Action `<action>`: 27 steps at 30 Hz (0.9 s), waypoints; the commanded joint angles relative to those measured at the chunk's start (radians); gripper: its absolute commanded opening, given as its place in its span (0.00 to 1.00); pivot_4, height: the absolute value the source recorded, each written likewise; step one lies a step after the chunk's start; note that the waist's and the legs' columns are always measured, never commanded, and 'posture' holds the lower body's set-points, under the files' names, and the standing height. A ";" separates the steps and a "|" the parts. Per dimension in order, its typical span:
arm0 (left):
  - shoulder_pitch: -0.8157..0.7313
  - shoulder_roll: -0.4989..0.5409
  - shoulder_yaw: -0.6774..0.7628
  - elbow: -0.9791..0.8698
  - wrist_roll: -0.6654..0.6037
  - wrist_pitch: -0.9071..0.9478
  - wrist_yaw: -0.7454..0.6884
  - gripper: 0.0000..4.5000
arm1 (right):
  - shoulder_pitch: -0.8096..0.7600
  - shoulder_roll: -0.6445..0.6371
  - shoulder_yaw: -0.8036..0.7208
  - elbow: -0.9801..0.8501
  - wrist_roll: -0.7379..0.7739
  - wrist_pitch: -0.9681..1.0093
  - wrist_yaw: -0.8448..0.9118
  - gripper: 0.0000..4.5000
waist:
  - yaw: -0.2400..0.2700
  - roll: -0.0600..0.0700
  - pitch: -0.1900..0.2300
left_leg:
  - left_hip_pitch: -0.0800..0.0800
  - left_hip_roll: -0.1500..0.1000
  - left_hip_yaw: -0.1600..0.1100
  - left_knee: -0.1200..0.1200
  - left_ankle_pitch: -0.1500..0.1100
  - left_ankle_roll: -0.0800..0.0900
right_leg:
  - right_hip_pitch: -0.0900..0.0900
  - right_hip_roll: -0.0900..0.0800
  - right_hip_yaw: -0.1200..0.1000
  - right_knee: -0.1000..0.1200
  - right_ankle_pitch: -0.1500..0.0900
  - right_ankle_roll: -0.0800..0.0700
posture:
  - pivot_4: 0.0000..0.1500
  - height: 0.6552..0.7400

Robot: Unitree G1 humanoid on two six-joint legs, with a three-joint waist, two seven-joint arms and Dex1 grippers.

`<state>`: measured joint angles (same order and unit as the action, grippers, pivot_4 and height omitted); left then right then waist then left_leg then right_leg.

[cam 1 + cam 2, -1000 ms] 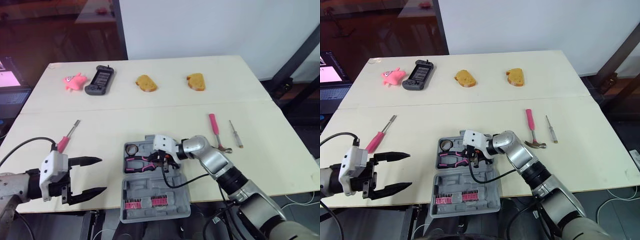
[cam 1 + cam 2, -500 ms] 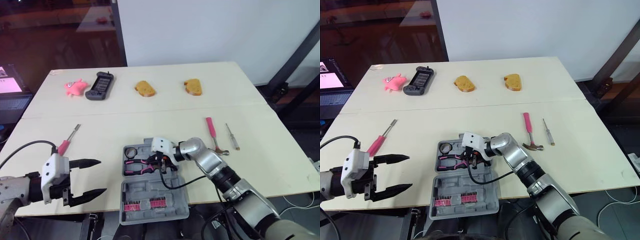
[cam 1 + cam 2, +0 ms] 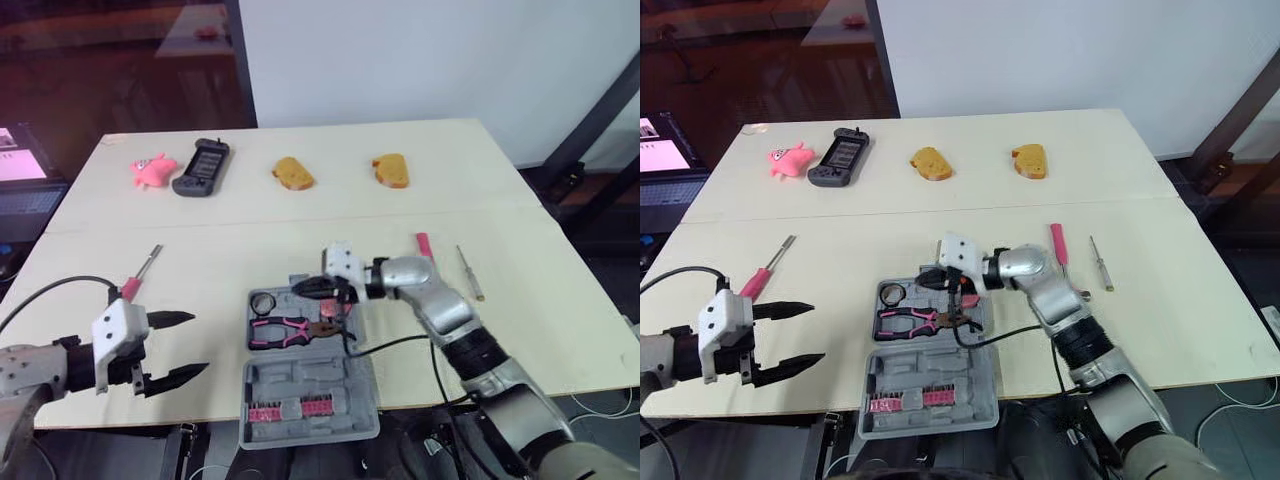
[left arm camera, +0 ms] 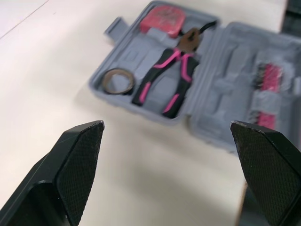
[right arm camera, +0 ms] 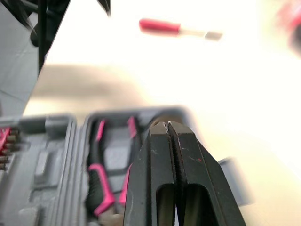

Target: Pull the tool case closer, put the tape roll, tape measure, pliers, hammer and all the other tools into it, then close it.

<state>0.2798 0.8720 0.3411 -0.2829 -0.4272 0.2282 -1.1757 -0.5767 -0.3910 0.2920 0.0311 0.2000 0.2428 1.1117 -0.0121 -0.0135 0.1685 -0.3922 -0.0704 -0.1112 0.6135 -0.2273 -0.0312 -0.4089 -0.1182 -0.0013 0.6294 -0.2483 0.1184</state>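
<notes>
1. Both eye views look from high up, forward and down, far enough from the case [image 3: 310, 375] to see the whole table [image 3: 300, 215].
2. They share almost the same scene.
3. The left wrist view looks across the table at the case from its left, low and near.
4. The right wrist view looks from just above the case, very near.
5. All views share the case and pliers [image 3: 300, 329].

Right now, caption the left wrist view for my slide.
Open left end effector hovers before the open tool case holding pliers and tape roll.
</notes>
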 commanded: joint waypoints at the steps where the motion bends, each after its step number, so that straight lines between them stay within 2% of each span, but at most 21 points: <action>1: -0.007 0.033 -0.016 0.016 0.034 -0.017 -0.007 1.00 | 0.022 -0.106 -0.045 -0.104 0.048 0.066 0.066 0.02 | -0.001 -0.001 0.000 | 0.000 0.000 0.000 0.000 0.000 0.000 | 0.000 0.000 0.000 0.000 0.000 0.000 | 1.00 1.00; 5: -0.031 0.075 -0.073 0.101 0.096 -0.110 -0.070 1.00 | 0.144 -0.312 -0.082 -0.168 0.049 0.048 0.171 0.02 | 0.005 0.000 0.002 | 0.000 0.000 0.001 0.000 0.000 0.000 | 0.001 -0.001 0.000 -0.001 -0.003 -0.004 | 1.00 1.00; 8: -0.054 0.083 -0.117 0.158 0.132 -0.186 -0.097 1.00 | 0.212 -0.390 -0.083 -0.163 0.024 0.001 0.185 0.02 | 0.002 0.000 0.003 | -0.001 0.000 0.002 0.000 0.000 0.000 | 0.001 -0.002 -0.001 -0.003 -0.003 -0.004 | 1.00 1.00; 9: -0.071 0.077 -0.138 0.178 0.137 -0.200 -0.106 0.95 | 0.246 -0.413 -0.080 -0.160 0.009 -0.030 0.188 0.01 | -0.002 0.000 0.004 | -0.001 0.000 0.002 0.000 0.000 0.000 | 0.001 -0.002 -0.001 -0.003 -0.003 -0.004 | 1.00 1.00; 11: -0.093 0.074 -0.171 0.209 0.146 -0.229 -0.128 0.81 | 0.289 -0.440 -0.075 -0.155 -0.013 -0.067 0.189 0.00 | -0.001 0.000 0.004 | -0.001 0.001 0.003 0.000 0.000 0.000 | 0.000 -0.002 0.000 -0.003 -0.003 -0.004 | 1.00 1.00; 12: -0.105 0.070 -0.188 0.230 0.162 -0.258 -0.127 0.71 | 0.304 -0.445 -0.072 -0.152 -0.021 -0.076 0.185 0.00 | -0.002 0.000 0.004 | -0.001 0.001 0.003 0.000 0.000 0.000 | 0.000 -0.001 -0.001 -0.003 -0.003 -0.004 | 1.00 1.00; 18: -0.185 0.002 -0.296 0.347 0.262 -0.380 -0.070 0.01 | 0.323 -0.397 -0.015 -0.053 -0.136 -0.176 0.101 0.00 | 0.002 -0.001 0.005 | -0.001 0.001 0.003 0.001 0.000 0.000 | 0.000 -0.002 0.000 -0.003 -0.002 -0.004 | 1.00 1.00; 23: -0.222 -0.040 -0.364 0.397 0.328 -0.441 -0.021 0.01 | 0.308 -0.347 0.016 0.022 -0.182 -0.221 0.068 0.00 | 0.002 -0.001 0.005 | -0.001 0.001 0.002 0.001 0.000 0.000 | 0.000 -0.001 -0.001 -0.002 -0.001 -0.001 | 1.00 1.00; 27: -0.235 -0.074 -0.384 0.392 0.327 -0.422 0.014 0.01 | 0.298 -0.320 0.033 0.074 -0.210 -0.254 0.054 0.00 | 0.002 -0.001 0.005 | -0.001 0.000 0.002 0.001 0.000 0.000 | 0.000 -0.001 -0.001 -0.002 0.000 -0.001 | 1.00 1.00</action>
<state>0.0521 0.8012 -0.0360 0.1219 -0.0970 -0.1870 -1.1736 -0.2638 -0.7205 0.3249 0.1050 -0.0020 0.0115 1.1716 -0.0103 -0.0140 0.1733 -0.3932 -0.0699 -0.1092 0.6145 -0.2275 -0.0312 -0.4085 -0.1194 -0.0018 0.6276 -0.2486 0.1180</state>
